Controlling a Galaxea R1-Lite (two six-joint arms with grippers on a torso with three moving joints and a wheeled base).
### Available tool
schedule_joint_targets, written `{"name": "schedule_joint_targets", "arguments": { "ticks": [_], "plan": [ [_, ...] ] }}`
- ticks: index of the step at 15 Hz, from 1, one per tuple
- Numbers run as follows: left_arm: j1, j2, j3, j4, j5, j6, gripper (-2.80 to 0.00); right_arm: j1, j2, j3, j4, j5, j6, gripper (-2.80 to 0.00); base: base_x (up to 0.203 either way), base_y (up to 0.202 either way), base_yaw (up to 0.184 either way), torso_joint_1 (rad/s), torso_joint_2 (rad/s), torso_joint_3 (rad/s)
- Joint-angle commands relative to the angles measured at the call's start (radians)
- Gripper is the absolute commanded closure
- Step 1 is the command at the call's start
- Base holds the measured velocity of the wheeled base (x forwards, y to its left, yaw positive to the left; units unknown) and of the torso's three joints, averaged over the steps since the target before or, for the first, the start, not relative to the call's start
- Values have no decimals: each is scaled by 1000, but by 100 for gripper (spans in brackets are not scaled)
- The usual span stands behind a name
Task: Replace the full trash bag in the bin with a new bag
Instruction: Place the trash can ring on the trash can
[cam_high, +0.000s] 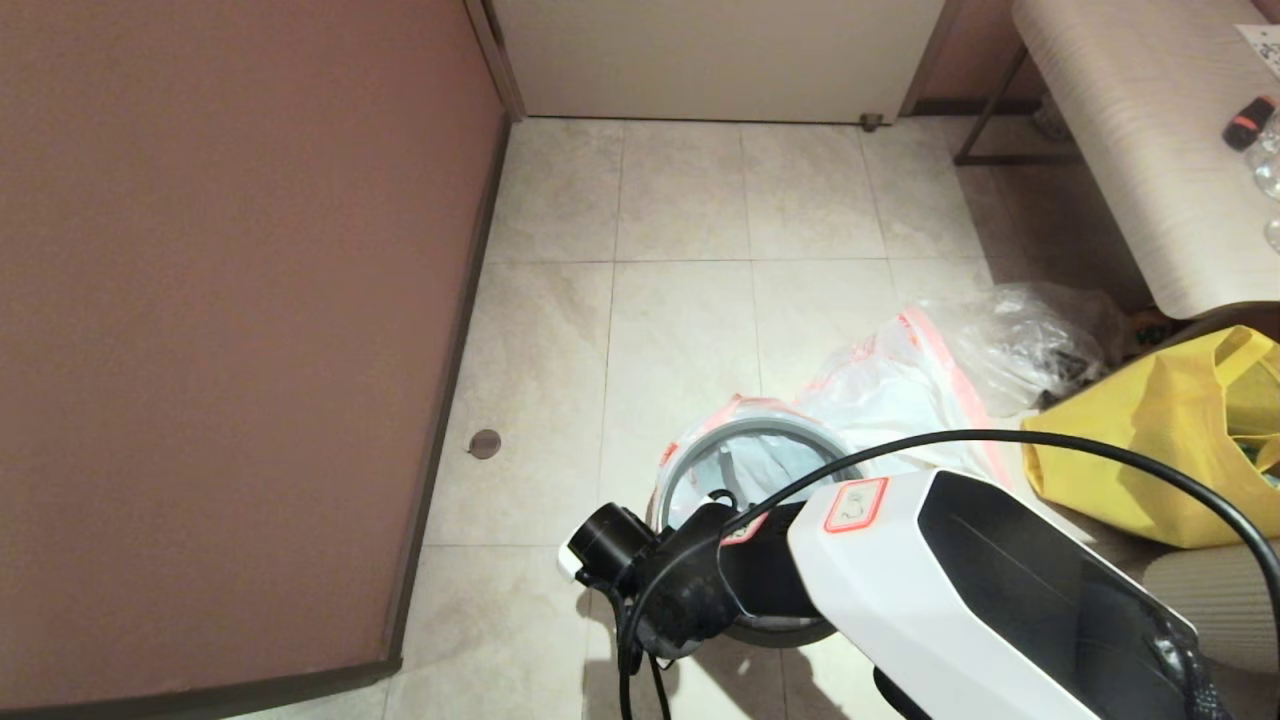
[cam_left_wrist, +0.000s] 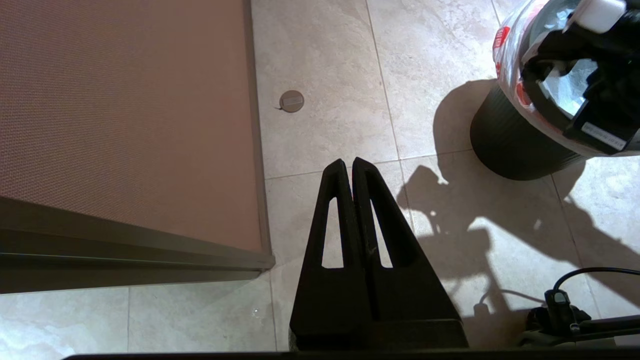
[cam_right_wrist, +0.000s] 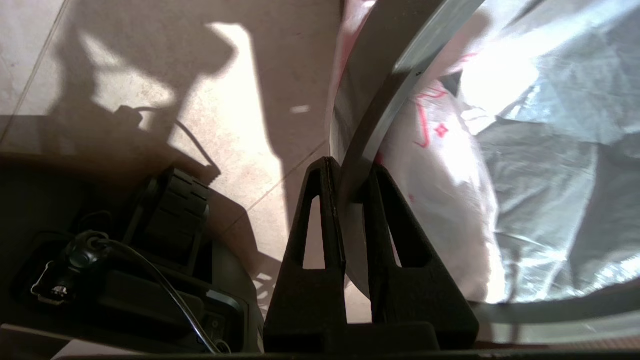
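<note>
On a tiled floor, the bin (cam_high: 745, 560) sits at six o'clock; the right claw (cam_right_wrist: 350, 187) pinches its grey ring (cam_right_wrist: 385, 110), seemingly to set it down over the new trash bag (cam_right_wrist: 525, 165). Left claw (cam_left_wrist: 348, 167) idles closed, empty.

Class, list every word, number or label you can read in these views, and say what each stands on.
No text here can be quoted.
Red-bordered sticker on the right arm: one handwritten mark, illegible.
White label on the right wrist: too small.
Red print on the printed bag lining the bin: line drawing and a star, no letters legible.
Paper on the table: too small.
</note>
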Motion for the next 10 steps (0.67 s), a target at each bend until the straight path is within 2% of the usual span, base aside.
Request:
{"name": "schedule_joint_targets", "arguments": {
  "ticks": [1, 4, 10],
  "plan": [
    [0, 1, 0, 0, 0, 0, 0, 1, -42, 10, 7, -3, 2, 0, 0, 0, 0, 0, 0, 0],
    [0, 1, 0, 0, 0, 0, 0, -2, -79, 51, 26, -7, 30, 0, 0, 0, 0, 0, 0, 0],
    [0, 1, 0, 0, 0, 0, 0, -36, -63, 43, 22, -4, 28, 0, 0, 0, 0, 0, 0, 0]
  ]
}}
